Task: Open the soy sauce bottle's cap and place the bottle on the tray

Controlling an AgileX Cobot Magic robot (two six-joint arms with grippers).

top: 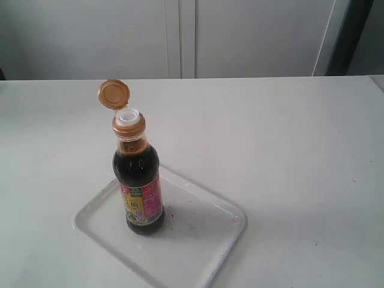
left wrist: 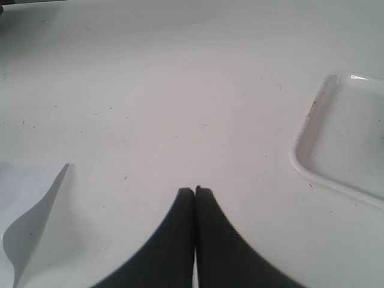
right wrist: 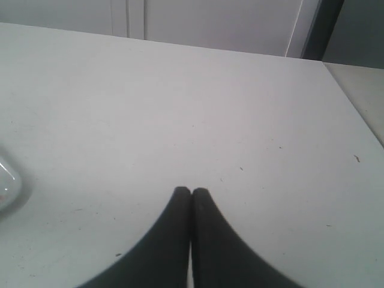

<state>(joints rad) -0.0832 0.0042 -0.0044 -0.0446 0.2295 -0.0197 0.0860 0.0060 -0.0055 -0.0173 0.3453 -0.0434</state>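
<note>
The soy sauce bottle stands upright on the white tray in the exterior view. Its orange-gold cap is flipped open, hinged back above the collar and white spout. Neither arm shows in the exterior view. In the left wrist view my left gripper is shut with nothing in it, over bare table, and a corner of the tray lies off to one side. My right gripper is also shut and empty over bare table; a small piece of the tray's rim shows at the picture's edge.
The white table runs back to a pale cabinet wall. A loose sheet of white paper lies on the table near the left gripper. The table's side edge shows in the right wrist view.
</note>
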